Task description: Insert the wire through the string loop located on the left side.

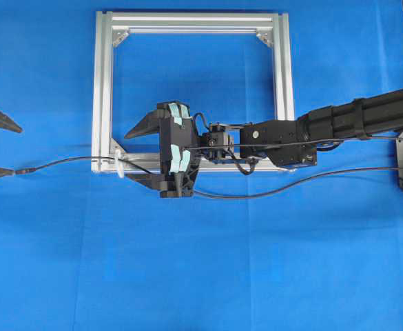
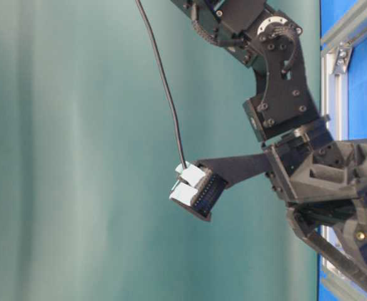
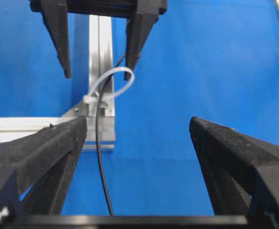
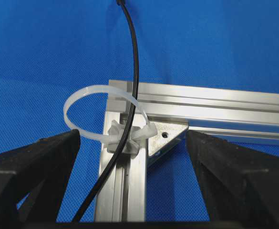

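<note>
The thin black wire (image 1: 70,161) comes in from the right, passes under my right gripper (image 1: 127,155) and ends in a plug tip (image 1: 22,169) at the far left. It appears threaded through the white string loop (image 1: 120,166) on the silver frame's near left corner (image 1: 103,163). In the right wrist view the wire (image 4: 132,57) crosses inside the loop (image 4: 82,98) between my open fingers (image 4: 34,162). My left gripper (image 1: 16,150) is open, its lower fingertip right by the plug. In the left wrist view the wire (image 3: 100,162) runs close to the left finger (image 3: 44,152), ungripped.
The square aluminium frame (image 1: 280,76) lies flat on the blue cloth, with corner brackets (image 4: 165,136). My right arm (image 1: 339,124) stretches across the frame's near bar. Its own black cable (image 1: 270,143) runs along it. Open cloth lies toward the table's front.
</note>
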Robot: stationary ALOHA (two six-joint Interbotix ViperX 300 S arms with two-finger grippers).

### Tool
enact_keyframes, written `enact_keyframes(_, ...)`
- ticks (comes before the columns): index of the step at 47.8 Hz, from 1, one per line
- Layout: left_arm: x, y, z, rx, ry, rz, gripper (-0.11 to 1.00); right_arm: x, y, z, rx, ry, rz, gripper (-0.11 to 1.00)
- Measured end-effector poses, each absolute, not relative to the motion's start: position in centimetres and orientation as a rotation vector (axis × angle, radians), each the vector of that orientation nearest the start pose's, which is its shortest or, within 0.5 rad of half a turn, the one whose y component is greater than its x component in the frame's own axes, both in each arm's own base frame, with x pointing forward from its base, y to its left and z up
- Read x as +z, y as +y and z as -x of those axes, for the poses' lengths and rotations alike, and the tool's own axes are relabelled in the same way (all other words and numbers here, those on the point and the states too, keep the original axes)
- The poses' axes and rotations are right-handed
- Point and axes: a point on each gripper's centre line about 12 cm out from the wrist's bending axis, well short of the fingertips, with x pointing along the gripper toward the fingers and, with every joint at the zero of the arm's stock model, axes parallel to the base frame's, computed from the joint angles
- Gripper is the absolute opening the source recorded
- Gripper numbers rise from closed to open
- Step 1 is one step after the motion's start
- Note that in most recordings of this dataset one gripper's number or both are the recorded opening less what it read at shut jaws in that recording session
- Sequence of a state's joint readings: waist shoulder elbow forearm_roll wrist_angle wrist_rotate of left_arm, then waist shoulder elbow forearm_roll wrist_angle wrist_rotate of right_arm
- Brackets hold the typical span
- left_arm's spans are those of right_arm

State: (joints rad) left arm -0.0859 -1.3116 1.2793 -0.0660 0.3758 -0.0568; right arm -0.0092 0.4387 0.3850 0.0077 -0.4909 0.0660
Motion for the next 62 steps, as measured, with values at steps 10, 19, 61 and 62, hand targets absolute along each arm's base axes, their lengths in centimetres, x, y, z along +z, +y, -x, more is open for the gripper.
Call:
enact_keyframes(10,23.2,-1.3,-13.6,-0.078,0.344,0.107,0.84,11.4,-0.6,-49.6,-0.027,0.346,-0.076,0.94)
enact_keyframes(19,23.2,-1.3,-13.6,-0.078,0.339,0.109,0.84,14.6,-0.6,-49.0,-0.027,0.318,-0.078,0.94)
enact_keyframes(61,23.2,-1.3,-13.7,-0.078,0.324,0.109,0.84,21.5,-0.5,-43.7,-0.027,0.232,-0.085,0.94)
enact_keyframes(62,23.2,-1.3,-13.7,-0.078,0.324,0.108,0.84,21.6,-0.5,-43.7,-0.026,0.232,-0.083,0.94)
